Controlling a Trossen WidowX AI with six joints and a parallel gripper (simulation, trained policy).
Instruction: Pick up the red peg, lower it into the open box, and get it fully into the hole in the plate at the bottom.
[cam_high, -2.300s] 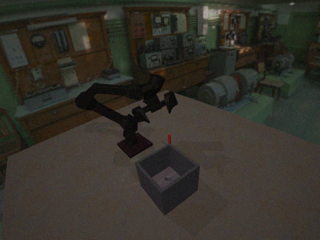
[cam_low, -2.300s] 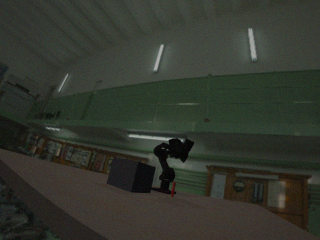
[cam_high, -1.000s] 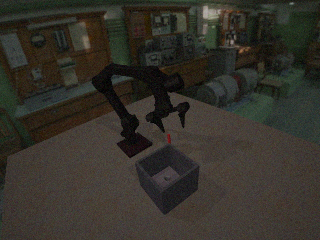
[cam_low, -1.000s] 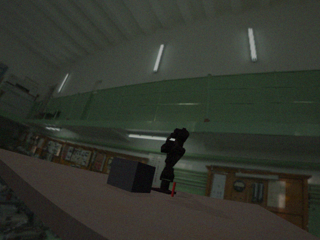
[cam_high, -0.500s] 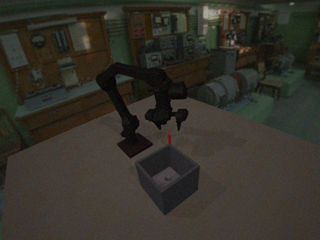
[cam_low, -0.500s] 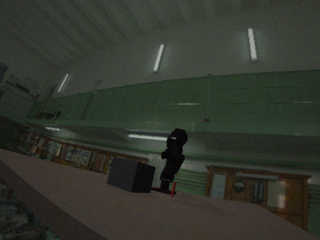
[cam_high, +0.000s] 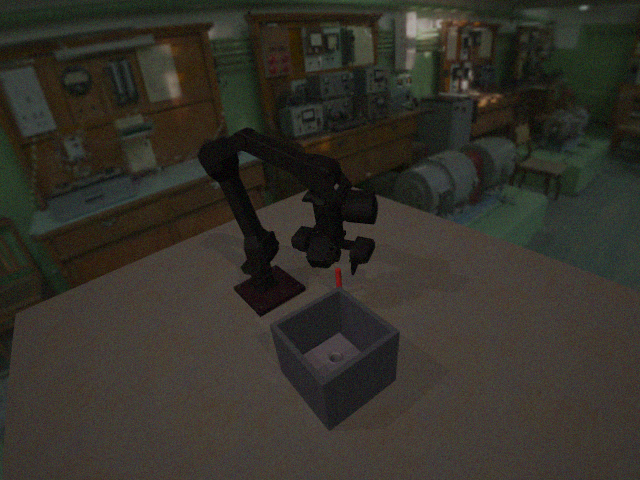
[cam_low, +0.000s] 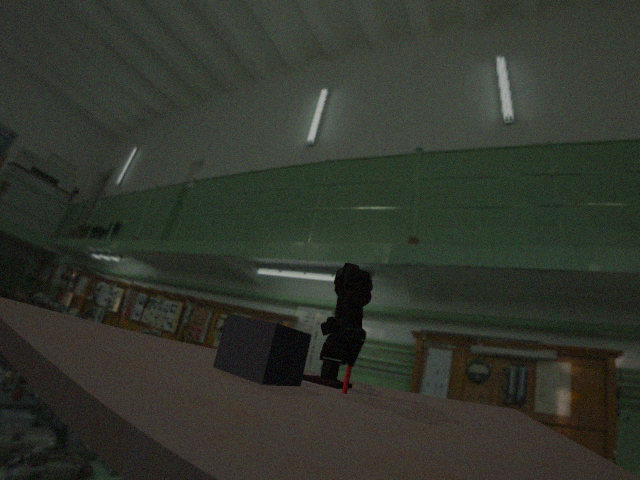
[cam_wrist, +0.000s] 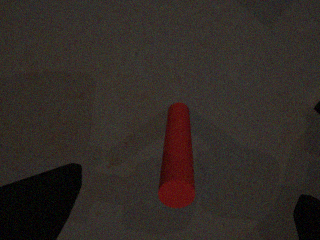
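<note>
At the left of the top view, the arm is carried on a dark base plate (cam_high: 295, 288), which is fixed to the bench (cam_high: 155, 387) (cam_low: 206, 428) (cam_wrist: 50, 115). Next comes the open grey box (cam_high: 361, 374) (cam_low: 242, 348), with a pale plate (cam_high: 319, 356) seen at its bottom and the hole (cam_high: 336, 357) left unfilled. Behind its far corner, outside the walls, the red peg (cam_high: 338, 277) (cam_low: 346, 379) (cam_wrist: 178, 150) is stood upright on the bench. Above it the gripper (cam_high: 338, 268) (cam_low: 343, 360) (cam_wrist: 191, 192) is held with its jaws wide apart, nothing clamped; in the wrist view the peg is seen between them, with a gap left on either side. The peg is probably light and stiff, not easily crushed, but its smooth round side may be slippery, and being slim it could be tipped by a brush from one jaw. It is best taken by the upper part of the shaft, with the jaws centred and closed evenly, so that it is kept plumb and its lower end is left free for the hole. If it is gripped off-centre, it may be rolled or tilted.

Seeing gripper (cam_high: 337, 267) (cam_low: 344, 360) (cam_wrist: 191, 192) lower and closer to red peg (cam_high: 338, 277) (cam_low: 346, 379) (cam_wrist: 177, 155) than at my first look, when it hung well above, on arm-base side. Fingers, slanted then, now point down toward peg. In my exterior view, gripper now overlaps peg's top, seen apart from it before. My arm's elbow (cam_high: 219, 157) has risen and shifted toward peg.
</note>
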